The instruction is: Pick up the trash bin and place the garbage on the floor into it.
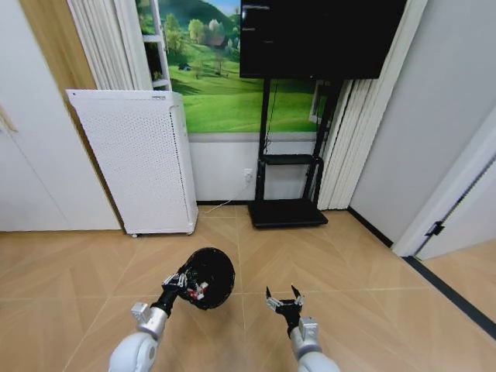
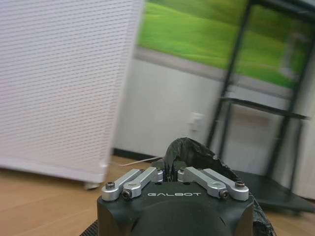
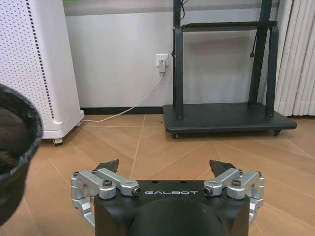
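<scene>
Left hand: clamped on bin rim, at 7 o'clock; keep it level.
Right hand: spread wide, empty, beside bin at 3 o'clock.

Air purifier — television stand.

"GALBOT" reads in pale letters on the left gripper housing and the right gripper housing. The screen is dark, with only faint reflections on it.
</scene>
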### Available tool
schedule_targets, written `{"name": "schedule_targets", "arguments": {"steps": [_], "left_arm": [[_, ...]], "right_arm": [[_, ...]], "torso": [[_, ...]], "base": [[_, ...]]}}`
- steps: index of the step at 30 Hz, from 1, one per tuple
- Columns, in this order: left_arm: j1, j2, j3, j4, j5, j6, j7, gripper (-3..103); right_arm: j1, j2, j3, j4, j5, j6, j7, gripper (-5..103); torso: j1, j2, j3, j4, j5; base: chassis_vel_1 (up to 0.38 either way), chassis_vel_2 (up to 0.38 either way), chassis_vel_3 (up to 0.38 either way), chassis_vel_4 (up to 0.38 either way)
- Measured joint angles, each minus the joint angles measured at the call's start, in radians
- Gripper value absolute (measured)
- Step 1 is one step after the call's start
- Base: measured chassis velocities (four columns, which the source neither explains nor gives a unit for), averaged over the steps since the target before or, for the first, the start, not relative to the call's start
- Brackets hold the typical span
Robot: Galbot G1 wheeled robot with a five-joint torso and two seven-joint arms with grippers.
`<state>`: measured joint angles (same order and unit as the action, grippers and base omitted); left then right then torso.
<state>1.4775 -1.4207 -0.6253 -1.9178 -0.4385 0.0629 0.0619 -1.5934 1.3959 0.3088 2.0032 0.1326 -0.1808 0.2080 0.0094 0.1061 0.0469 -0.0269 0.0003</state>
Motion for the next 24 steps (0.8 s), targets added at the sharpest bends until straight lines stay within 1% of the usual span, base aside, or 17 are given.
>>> {"name": "schedule_targets", "arguments": {"steps": [1,2,4,5,6,7,8,9,10,11,13,14,15,17,21,23,24], "left_arm": [[0.0,0.0,0.0,0.0,0.0,0.0,0.0,7],[-0.011,-0.013,-0.001,0.004,-0.018,0.013,-0.087,7],[-0.049,-0.034,-0.002,0.03,-0.092,0.034,-0.357,7],[-0.049,-0.034,-0.002,0.03,-0.092,0.034,-0.357,7],[-0.066,-0.035,-0.002,0.044,-0.141,0.038,-0.446,7],[-0.081,-0.033,-0.005,0.059,-0.198,0.036,-0.505,7],[-0.081,-0.033,-0.005,0.059,-0.198,0.036,-0.505,7],[-0.098,-0.028,-0.011,0.073,-0.256,0.03,-0.547,7],[-0.11,-0.023,-0.018,0.083,-0.291,0.025,-0.562,7],[-0.128,-0.018,-0.029,0.098,-0.334,0.016,-0.572,7],[-0.143,-0.016,-0.039,0.112,-0.366,0.011,-0.569,7],[-0.159,-0.015,-0.058,0.134,-0.4,0.01,-0.536,7],[-0.159,-0.015,-0.058,0.134,-0.4,0.01,-0.536,7],[-0.179,-0.011,-0.081,0.161,-0.455,0.022,-0.473,7],[-0.188,-0.007,-0.092,0.184,-0.477,0.026,-0.43,7],[-0.203,-0.01,-0.111,0.222,-0.479,0.025,-0.349,7],[-0.203,-0.01,-0.111,0.222,-0.479,0.025,-0.349,7]], "right_arm": [[0.0,0.0,0.0,0.0,0.0,0.0,0.0,100],[0.0,-0.001,-0.001,-0.002,0.0,0.002,-0.001,100],[0.0,-0.003,0.0,-0.009,0.0,0.004,-0.003,100],[0.0,-0.003,0.0,-0.009,0.0,0.004,-0.003,100],[0.0,-0.004,0.0,-0.011,0.0,0.005,-0.004,100],[0.001,-0.005,-0.001,-0.014,0.0,0.005,-0.005,100],[0.001,-0.005,-0.001,-0.014,0.0,0.005,-0.005,100],[0.004,-0.006,0.001,-0.017,0.0,0.006,-0.009,100],[0.007,-0.006,0.002,-0.018,0.0,0.006,-0.011,100],[0.011,-0.006,0.002,-0.021,0.0,0.006,-0.012,100],[0.014,-0.006,0.003,-0.023,0.0,0.006,-0.014,100],[0.019,-0.005,0.003,-0.027,0.0,0.005,-0.017,100],[0.019,-0.005,0.003,-0.027,0.0,0.005,-0.017,100],[0.031,-0.005,0.003,-0.035,-0.001,0.004,-0.024,100],[0.041,-0.005,0.002,-0.04,-0.001,0.002,-0.025,100],[0.046,-0.005,0.0,-0.049,0.0,0.004,-0.031,100],[0.046,-0.005,0.0,-0.049,0.0,0.004,-0.031,100]], "torso": [[0.0,0.0,0.0,0.0,0.0],[0.0,0.0,0.0,0.0,0.0],[0.0,0.0,0.0,-0.0001,-0.0003],[0.0,0.0,0.0,-0.0001,-0.0003],[0.0,0.0,0.0,-0.0001,-0.0002],[0.0,0.0,0.0,0.0003,-0.0003],[0.0,0.0,0.0,0.0003,-0.0003],[0.0,0.0,0.0,0.0003,-0.0005],[0.0,0.0,0.0,0.0003,-0.0004],[0.0,0.0,0.0,0.0001,-0.0003],[0.0,0.0,0.0,0.0001,-0.0003],[0.0,0.0,0.0,0.0001,-0.0003],[0.0,0.0,0.0,0.0001,-0.0003],[0.0,0.0,0.0,0.0,-0.0001],[0.0,0.0,0.0,0.0,-0.0005],[0.0,0.0,0.0,0.0003,-0.0002],[0.0,0.0,0.0,0.0003,-0.0002]], "base": [[-0.108,-0.01,0.088,0.011],[-0.109,-0.01,0.098,0.02],[-0.101,-0.007,0.076,0.021],[-0.101,-0.016,0.054,0.021],[0.0,0.0,0.0,0.0],[0.0,0.0,0.0,0.0],[0.0,0.0,0.0,0.0],[0.0,0.0,0.0,0.0],[0.056,0.014,-0.038,0.018],[0.051,0.022,-0.02,-0.017],[0.025,0.011,-0.01,-0.008],[0.0,0.0,0.0,0.0],[0.0,0.0,0.0,0.0],[0.0,0.0,0.0,0.0],[0.0,0.0,0.0,0.0],[0.0,0.0,0.0,0.0],[0.0,0.0,0.0,0.0]]}}
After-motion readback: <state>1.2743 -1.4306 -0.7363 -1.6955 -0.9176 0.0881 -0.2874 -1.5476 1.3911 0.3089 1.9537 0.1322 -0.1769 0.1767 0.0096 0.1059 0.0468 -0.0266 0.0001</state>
